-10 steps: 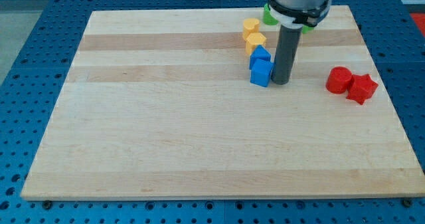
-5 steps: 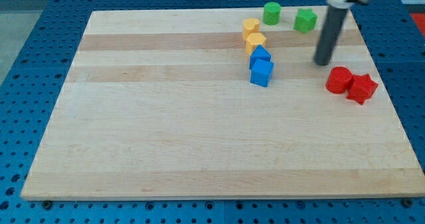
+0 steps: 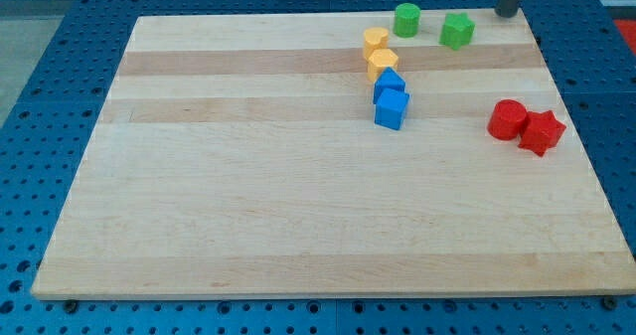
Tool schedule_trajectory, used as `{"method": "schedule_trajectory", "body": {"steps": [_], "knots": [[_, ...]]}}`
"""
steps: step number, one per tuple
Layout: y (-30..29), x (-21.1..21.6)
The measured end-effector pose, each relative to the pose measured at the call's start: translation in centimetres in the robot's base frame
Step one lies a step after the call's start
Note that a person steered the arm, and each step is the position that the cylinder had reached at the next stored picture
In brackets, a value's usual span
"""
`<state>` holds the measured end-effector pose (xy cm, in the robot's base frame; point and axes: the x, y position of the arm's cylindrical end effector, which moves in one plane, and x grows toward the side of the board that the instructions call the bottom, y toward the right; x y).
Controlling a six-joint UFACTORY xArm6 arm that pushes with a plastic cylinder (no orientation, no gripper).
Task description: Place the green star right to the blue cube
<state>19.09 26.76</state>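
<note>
My tip (image 3: 508, 14) stands at the far top right of the view, at the top edge of the wooden desk (image 3: 248, 196); only the lowest stub of the rod shows, the rest runs out of the picture. There is no hand on this arm, only the rod, so nothing is held; the tip touches no block.

The green star (image 3: 457, 30) sits near the top edge of the desk, to the lower left of my tip and clear of it. Further toward the view's left, with a gap between them, stands a green cylinder (image 3: 406, 20).

The blue cube (image 3: 392, 108) lies below those two, toward the middle of the desk. Touching its upper side is a second blue block (image 3: 389, 83), whose exact shape I cannot make out. Above that, two yellow blocks continue the line toward the view's top: the lower yellow block (image 3: 382, 64) touches the blue one, and the upper yellow block (image 3: 375, 43) touches the lower yellow one. These four form a slightly bent column.

The green star is above and to the right of the blue cube, well apart from it. The space just right of the blue cube is bare wood.

Near the view's right edge a red cylinder (image 3: 509, 119) and a red star (image 3: 542, 131) sit side by side, touching, the star on the right.
</note>
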Motion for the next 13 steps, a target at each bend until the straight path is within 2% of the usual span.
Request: {"method": "schedule_trajectory", "body": {"steps": [1, 3, 6, 13], "knots": [[0.0, 0.0], [-6.8, 0.7], [-8.1, 1.7], [-8.1, 16.8]]}}
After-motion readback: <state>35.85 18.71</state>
